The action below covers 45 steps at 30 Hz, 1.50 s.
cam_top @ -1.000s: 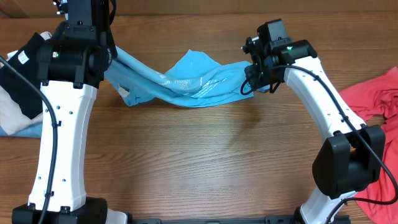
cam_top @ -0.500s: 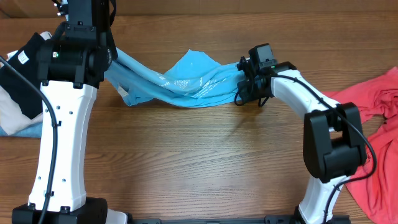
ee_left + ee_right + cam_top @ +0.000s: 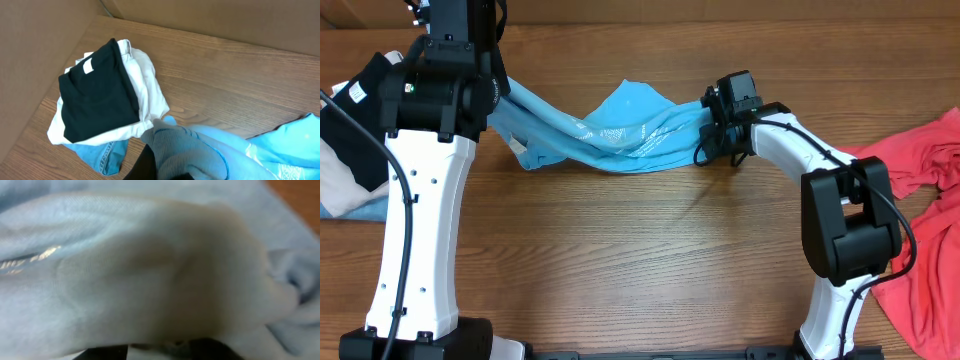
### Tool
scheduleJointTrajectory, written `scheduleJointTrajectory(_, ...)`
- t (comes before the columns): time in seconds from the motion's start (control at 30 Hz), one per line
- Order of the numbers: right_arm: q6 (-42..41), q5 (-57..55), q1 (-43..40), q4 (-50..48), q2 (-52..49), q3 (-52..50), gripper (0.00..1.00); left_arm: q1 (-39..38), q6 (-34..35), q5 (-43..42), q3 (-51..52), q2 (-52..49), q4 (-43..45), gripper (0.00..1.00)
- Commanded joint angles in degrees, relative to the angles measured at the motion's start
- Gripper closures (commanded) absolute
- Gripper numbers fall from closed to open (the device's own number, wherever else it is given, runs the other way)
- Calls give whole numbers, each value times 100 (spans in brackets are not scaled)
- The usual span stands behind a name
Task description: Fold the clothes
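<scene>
The sky-blue T-shirt [image 3: 620, 130] with white lettering slopes from my raised left gripper down to the table's far middle, where its right part rests. My left gripper [image 3: 502, 98], mostly hidden under its own arm, is shut on the shirt's left end; in the left wrist view bunched blue cloth [image 3: 210, 150] covers the dark fingers [image 3: 150, 167]. My right gripper [image 3: 718, 125] is partly open at the shirt's right end. Pale blue cloth [image 3: 150, 255] fills the right wrist view and hides the jaws. The coral-red T-shirt [image 3: 930, 160] lies crumpled at the right edge.
A pile of clothes [image 3: 350, 150] sits at the left edge: a folded black garment [image 3: 97, 97] on white cloth [image 3: 150, 85], with blue denim [image 3: 100, 155] beneath. Bare wooden table [image 3: 640, 250] spreads across the near middle. A brown wall [image 3: 210, 20] runs behind the table.
My right gripper has moved left and well down, drawing the shirt's right end inward, and its arm has swung round toward the near side. The left arm has stayed put.
</scene>
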<state>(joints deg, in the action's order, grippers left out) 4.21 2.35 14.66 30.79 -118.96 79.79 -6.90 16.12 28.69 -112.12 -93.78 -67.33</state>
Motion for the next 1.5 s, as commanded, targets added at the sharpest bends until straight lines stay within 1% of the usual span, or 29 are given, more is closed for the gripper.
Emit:
scheduleJointTrajectory(0.0,-90,-356,-17,-304,-39,20,57,-22,85,-24,-87,76,26,95)
scheduleJointTrajectory(0.07,-90,-356,-15,-389,-37,79,67,-22,83,-22,-87,76,22,95)
scheduleJointTrajectory(0.13,-140,-352,-17,-431,-37,155,86,-22,81,-22,-87,76,20,95)
scheduleJointTrajectory(0.2,-151,-304,-15,-468,-37,197,96,-22,83,-22,-87,76,20,95)
scheduleJointTrajectory(0.4,-151,-210,-17,-361,2,205,96,-22,81,-22,-87,52,24,95)
scheduleJointTrajectory(0.53,-146,-212,-17,98,466,385,96,-22,81,-22,-87,-7,24,95)
scheduleJointTrajectory(0.73,-149,-227,-17,1449,1611,1093,96,-20,81,-20,-87,-63,26,96)
scheduleJointTrajectory(0.8,-149,-227,-17,2105,1954,1279,96,-20,79,22,-87,-63,26,96)
scheduleJointTrajectory(0.97,-144,-229,-17,3377,2343,1298,93,-20,61,24,-87,-63,31,96)
scheduleJointTrajectory(1.13,-125,-229,-17,4413,2358,1283,93,-20,61,24,-87,-63,26,96)
scheduleJointTrajectory(1.27,-127,-229,-17,5016,2358,1283,87,-20,61,22,-87,-63,26,96)
scheduleJointTrajectory(1.33,-125,-232,-17,5259,2358,1281,86,-20,61,22,-87,-63,26,96)
scheduleJointTrajectory(1.37,-125,-238,-17,5366,2358,1281,78,-20,61,22,-87,-63,24,96)
scheduleJointTrajectory(1.4,-127,-275,-20,5390,2358,1281,76,-20,61,22,-87,-63,24,96)
scheduleJointTrajectory(1.47,-127,-315,-28,5377,2358,1281,76,-20,61,22,-87,-63,24,96)
